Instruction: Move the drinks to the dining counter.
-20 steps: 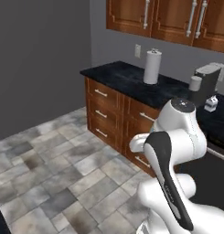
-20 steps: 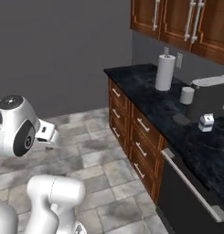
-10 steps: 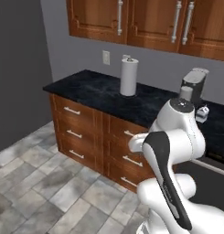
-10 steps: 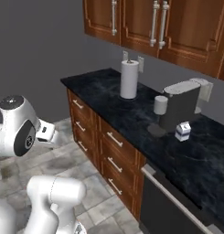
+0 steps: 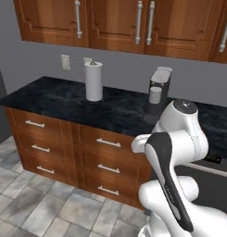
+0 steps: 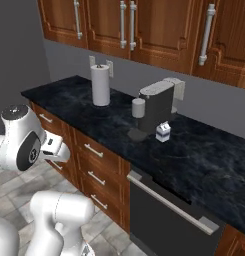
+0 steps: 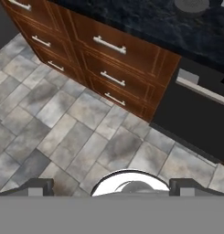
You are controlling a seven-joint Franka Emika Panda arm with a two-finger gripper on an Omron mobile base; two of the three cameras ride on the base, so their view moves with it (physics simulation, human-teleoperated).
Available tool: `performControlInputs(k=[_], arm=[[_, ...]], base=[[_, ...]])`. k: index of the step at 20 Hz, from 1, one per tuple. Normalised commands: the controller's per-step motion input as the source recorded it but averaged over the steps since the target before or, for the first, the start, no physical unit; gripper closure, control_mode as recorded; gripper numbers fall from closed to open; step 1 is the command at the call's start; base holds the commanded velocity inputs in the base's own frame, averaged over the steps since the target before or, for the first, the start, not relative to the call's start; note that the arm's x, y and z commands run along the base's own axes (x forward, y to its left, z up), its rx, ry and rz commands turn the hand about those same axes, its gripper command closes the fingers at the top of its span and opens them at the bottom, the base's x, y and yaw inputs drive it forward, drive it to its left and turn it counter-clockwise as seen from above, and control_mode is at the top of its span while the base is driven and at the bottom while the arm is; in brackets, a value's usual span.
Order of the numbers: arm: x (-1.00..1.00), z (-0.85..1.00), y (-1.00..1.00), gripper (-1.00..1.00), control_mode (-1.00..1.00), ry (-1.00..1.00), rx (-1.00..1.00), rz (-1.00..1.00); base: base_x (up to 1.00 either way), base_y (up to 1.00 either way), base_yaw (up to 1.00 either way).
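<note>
We see a small white-and-blue gabled carton (image 6: 163,132) standing upright on the black marble-patterned surface (image 6: 204,160), just beside the coffee machine (image 6: 156,105), its peaked top up.

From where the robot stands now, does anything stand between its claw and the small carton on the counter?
Nothing sits directly in front of the small carton on its open side, but the coffee machine stands close beside it. The claw points down at the floor, open, away from the counter.
</note>
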Motion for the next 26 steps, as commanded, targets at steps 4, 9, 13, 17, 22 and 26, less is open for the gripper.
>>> performControlInputs(k=[4, 9, 13, 17, 22, 26], arm=[[0.00, 0.00, 0.00, -1.00, 1.00, 0.00, 0.00, 0.00], [0.00, 0.00, 0.00, -1.00, 1.00, 0.00, 0.00, 0.00], [0.00, 0.00, 0.00, -1.00, 1.00, 0.00, 0.00, 0.00], [0.00, 0.00, 0.00, -1.00, 1.00, 0.00, 0.00, 0.00], [0.00, 0.00, 0.00, -1.00, 1.00, 0.00, 0.00, 0.00], [0.00, 0.00, 0.00, -1.00, 1.00, 0.00, 0.00, 0.00]], base=[[-0.08, -0.23, 0.03], [0.11, -0.56, 0.15], [0.25, -0.67, 0.13], [0.53, -0.56, 0.00], [0.58, -0.34, -0.05], [0.21, -0.32, -0.05]])
